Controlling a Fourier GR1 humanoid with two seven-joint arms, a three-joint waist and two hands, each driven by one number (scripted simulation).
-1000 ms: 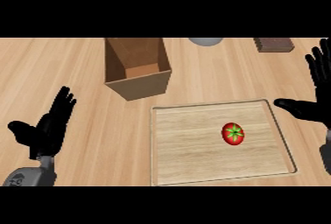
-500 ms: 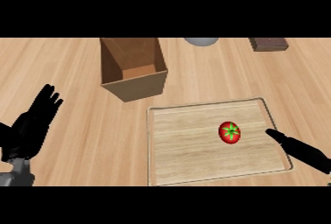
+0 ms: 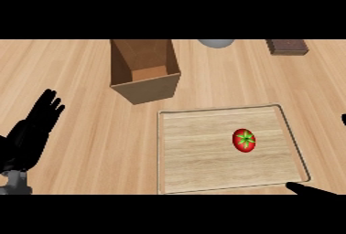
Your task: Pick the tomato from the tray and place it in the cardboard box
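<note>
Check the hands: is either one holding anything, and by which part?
Nothing is held. The tomato lies untouched on the tray. The left hand is open, and only a tip of the right hand shows.

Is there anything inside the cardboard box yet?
No. The cardboard box shows only its bare brown floor and inner walls; the near wall hides a strip of floor. The tomato lies on the tray, untouched.

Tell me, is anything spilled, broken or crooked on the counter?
Nothing stands out. The tomato sits whole on the wooden tray, right of its middle. The cardboard box stands open beyond the tray's far left corner, undamaged. No spill shows on the counter.
</note>
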